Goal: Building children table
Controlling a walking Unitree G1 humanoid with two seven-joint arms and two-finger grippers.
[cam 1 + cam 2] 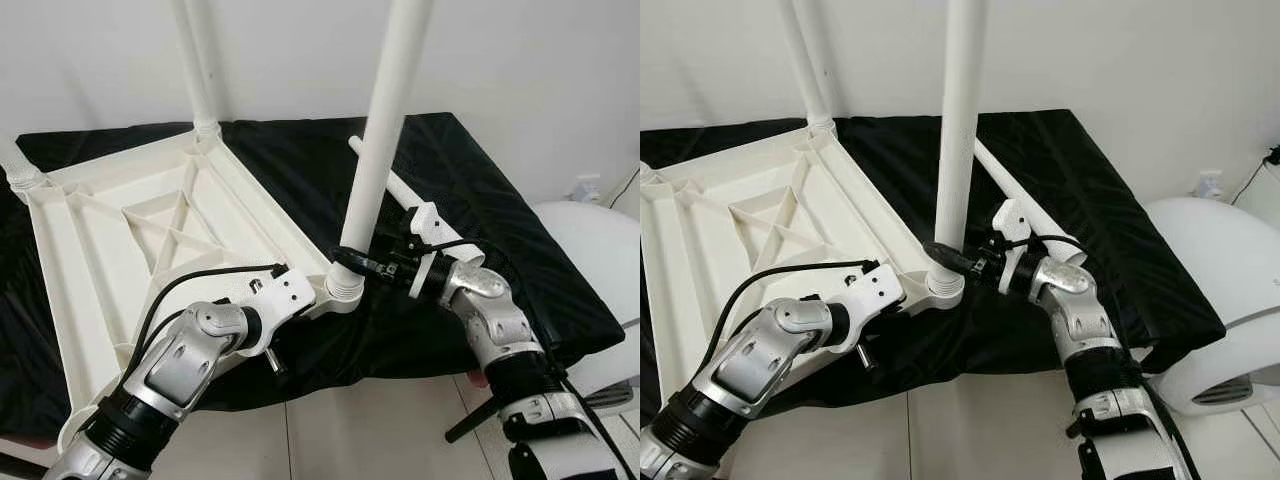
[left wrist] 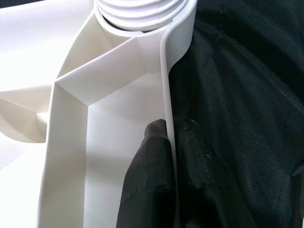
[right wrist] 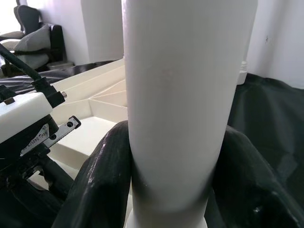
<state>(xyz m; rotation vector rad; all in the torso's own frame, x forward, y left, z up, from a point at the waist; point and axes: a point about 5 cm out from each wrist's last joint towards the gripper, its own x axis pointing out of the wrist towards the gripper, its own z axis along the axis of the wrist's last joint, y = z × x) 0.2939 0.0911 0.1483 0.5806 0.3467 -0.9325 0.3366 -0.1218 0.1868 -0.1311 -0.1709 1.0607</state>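
Your right pincer (image 1: pixel 945 255) is clamped around the upright white leg (image 1: pixel 378 150) just above its threaded socket (image 1: pixel 343 288), at the tabletop's 4 o'clock corner. Your left pincer (image 2: pixel 161 142) pinches the rim of the upside-down white tabletop (image 1: pixel 110 230) beside that socket, on the black-covered desk (image 1: pixel 480 210).

- Even, bright indoor light; head views sharp, shadows soft.
- White plastic nearly overexposed against black cloth.
- Wrist views close-up, foreground fingers slightly soft.
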